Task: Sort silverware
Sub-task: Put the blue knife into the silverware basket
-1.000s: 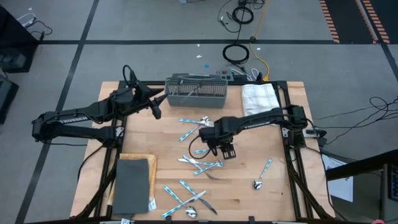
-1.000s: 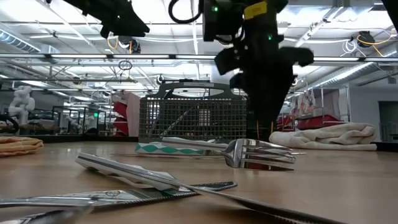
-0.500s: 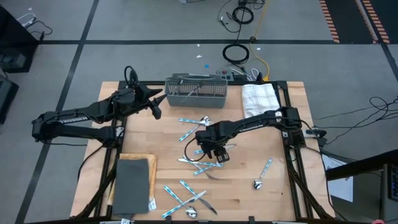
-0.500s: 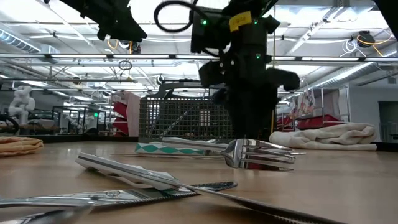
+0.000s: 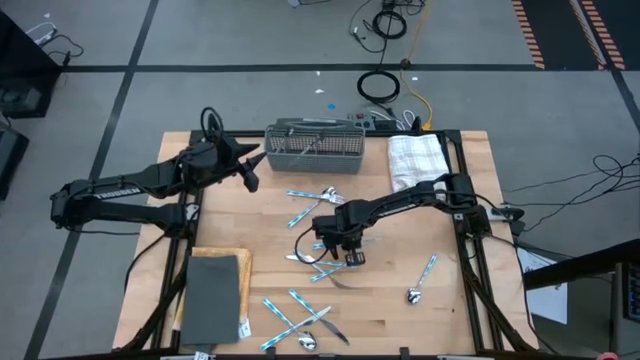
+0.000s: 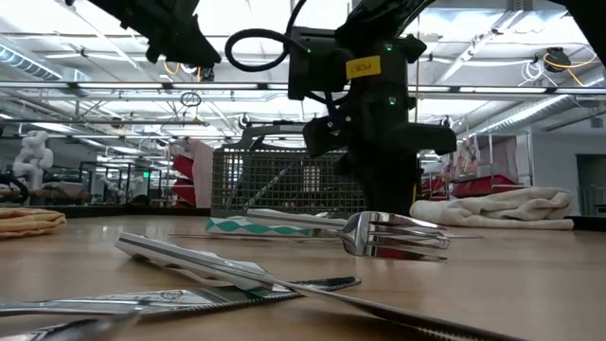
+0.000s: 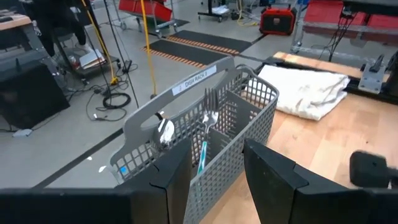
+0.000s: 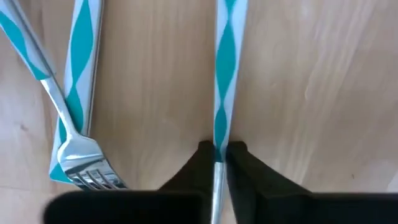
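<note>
the right gripper [image 8: 216, 163] fingers are clamped on a blue-and-white utensil handle [image 8: 224, 81], which runs straight out between them, flat on the table [image 5: 400, 280] among scattered silverware [image 5: 300, 315]. the left gripper [image 7: 216, 163], fingers apart, hovers near the mesh basket [image 7: 205, 130].
</note>
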Tool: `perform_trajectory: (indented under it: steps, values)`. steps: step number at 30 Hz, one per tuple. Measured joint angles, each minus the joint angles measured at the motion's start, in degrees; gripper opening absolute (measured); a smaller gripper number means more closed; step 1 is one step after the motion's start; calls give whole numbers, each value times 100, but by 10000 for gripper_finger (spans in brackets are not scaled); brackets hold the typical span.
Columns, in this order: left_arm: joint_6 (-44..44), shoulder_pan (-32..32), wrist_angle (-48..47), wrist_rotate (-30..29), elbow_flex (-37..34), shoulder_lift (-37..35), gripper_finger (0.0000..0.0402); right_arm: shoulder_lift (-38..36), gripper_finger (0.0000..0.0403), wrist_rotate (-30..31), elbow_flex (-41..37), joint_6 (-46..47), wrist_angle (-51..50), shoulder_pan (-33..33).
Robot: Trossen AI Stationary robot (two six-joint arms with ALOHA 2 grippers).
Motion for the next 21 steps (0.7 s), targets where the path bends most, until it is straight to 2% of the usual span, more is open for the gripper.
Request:
perform_trajectory:
  steps: [6, 12, 21]
  values:
    - [93, 0, -14, -21, 0, 0, 151, -101, 3, 155, -29, 492, 22, 14]
    - [132, 0, -7, -25, 0, 0, 151, -503, 1, 385, -84, 969, -116, 60]
    - [234, 0, 10, -25, 0, 0, 151, -1132, 0, 1045, -76, 1423, -971, 58]
